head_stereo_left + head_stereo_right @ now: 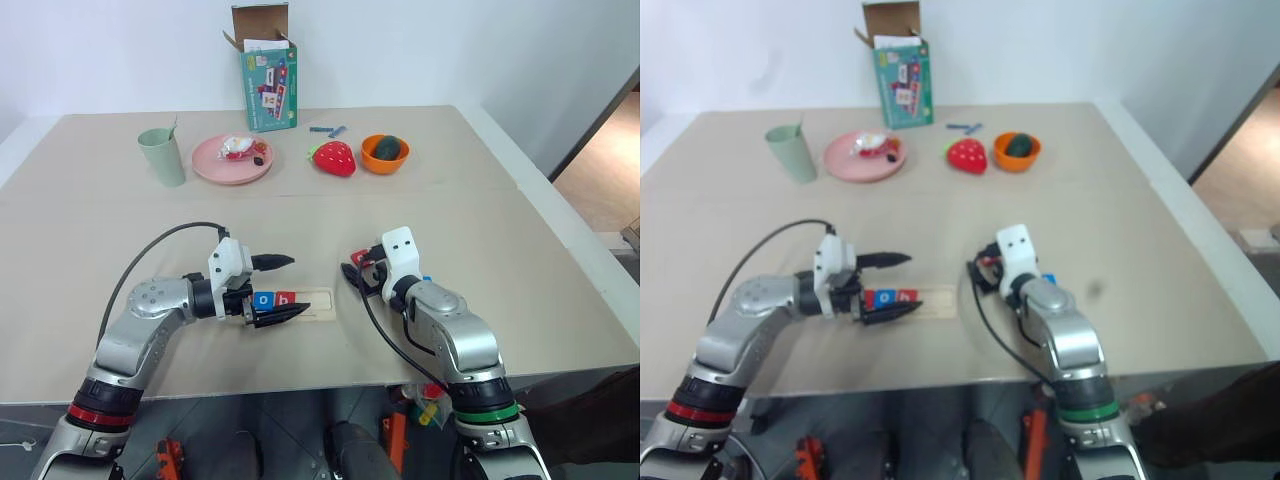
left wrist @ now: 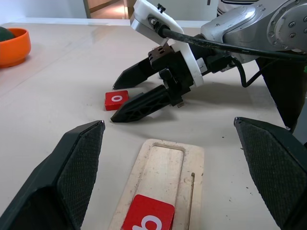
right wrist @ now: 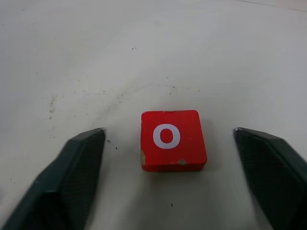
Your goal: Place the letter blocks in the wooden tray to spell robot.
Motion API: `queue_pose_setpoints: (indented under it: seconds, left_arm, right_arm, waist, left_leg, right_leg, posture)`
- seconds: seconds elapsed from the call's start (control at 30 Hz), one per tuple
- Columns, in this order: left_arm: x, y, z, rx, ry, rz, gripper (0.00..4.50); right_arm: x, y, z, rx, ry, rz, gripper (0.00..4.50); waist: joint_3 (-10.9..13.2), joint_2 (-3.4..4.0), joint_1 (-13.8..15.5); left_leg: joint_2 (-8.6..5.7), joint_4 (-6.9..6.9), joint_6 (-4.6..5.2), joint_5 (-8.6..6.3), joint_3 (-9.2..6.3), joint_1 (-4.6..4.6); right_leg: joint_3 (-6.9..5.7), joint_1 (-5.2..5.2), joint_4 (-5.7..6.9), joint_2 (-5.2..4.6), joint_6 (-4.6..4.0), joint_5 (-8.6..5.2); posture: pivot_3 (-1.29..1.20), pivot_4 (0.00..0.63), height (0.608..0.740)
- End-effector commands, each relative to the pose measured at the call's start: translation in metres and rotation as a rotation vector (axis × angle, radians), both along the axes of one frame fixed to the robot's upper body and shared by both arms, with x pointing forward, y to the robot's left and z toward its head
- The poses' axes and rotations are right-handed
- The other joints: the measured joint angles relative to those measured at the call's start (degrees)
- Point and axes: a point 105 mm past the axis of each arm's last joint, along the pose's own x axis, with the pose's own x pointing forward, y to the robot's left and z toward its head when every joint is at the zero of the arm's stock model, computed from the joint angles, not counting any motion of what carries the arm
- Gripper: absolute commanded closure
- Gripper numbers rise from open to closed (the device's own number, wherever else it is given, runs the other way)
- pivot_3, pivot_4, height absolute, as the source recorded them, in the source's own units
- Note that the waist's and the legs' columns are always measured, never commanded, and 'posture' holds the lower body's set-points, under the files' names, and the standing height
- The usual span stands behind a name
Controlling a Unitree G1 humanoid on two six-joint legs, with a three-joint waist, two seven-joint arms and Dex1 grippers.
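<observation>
The wooden tray point(image 1: 312, 303) lies near the table's front edge, with a blue letter block point(image 1: 263, 299) and a red letter block point(image 1: 285, 298) side by side in its groove. My left gripper point(image 1: 300, 284) points sideways along the tray, its fingers wide open above and below those tiles and touching neither. In the left wrist view the red block point(image 2: 148, 220) shows a white b. To the tray's right a red "o" block point(image 3: 172, 140) lies flat on the table. My right gripper point(image 1: 352, 270) is lowered around it, open, with a gap on each side.
Along the back stand a green cup point(image 1: 163, 155), a pink plate point(image 1: 232, 160) with small items, a red strawberry toy point(image 1: 334, 158), an orange bowl point(image 1: 385, 153) and an open carton point(image 1: 267, 75). The table's front edge point(image 1: 300, 385) runs close behind both grippers.
</observation>
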Motion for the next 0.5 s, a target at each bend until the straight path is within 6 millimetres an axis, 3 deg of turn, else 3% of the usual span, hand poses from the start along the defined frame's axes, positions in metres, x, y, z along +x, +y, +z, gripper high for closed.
queue_pose_setpoints:
  seconds: [0.03,0.2,0.33,0.5]
  left_arm:
    - [-0.004,0.002,0.011,-0.007,-0.055,-0.003,0.0]
    - [-0.005,0.001,0.009,0.001,-0.056,-0.008,0.0]
    - [-0.006,0.001,0.007,0.007,-0.056,-0.015,0.0]
    - [-0.008,0.001,0.005,0.016,-0.055,-0.02,0.0]
  right_arm:
    - [0.003,-0.001,0.004,0.012,-0.016,-0.003,1.54]
    - [0.001,0.002,0.005,0.021,-0.019,-0.004,3.25]
    - [-0.005,0.002,0.009,0.004,-0.042,-0.017,3.3]
    - [-0.027,0.006,0.02,0.016,-0.07,-0.024,3.3]
  waist:
    - [0.0,0.0,0.0]
    - [0.0,0.0,0.0]
    - [0.0,0.0,0.0]
    - [0.0,0.0,0.2]
  left_leg:
    - [0.0,0.0,0.0,0.0,0.0,0.01]
    - [0.0,0.0,0.0,0.0,0.0,0.01]
    - [0.0,0.0,0.0,0.0,0.0,0.02]
    - [0.0,-0.03,0.0,0.0,0.0,-0.02]
  right_leg:
    - [0.0,0.01,0.0,0.0,0.0,0.0]
    - [0.0,0.01,0.0,0.0,0.0,0.0]
    - [0.0,0.01,0.0,0.0,0.0,0.0]
    - [0.01,-0.03,0.0,0.0,0.01,-0.03]
  posture:
    - [0.0,0.15,0.74]
    - [0.0,0.15,0.74]
    - [0.0,0.15,0.74]
    - [0.0,0.15,0.74]
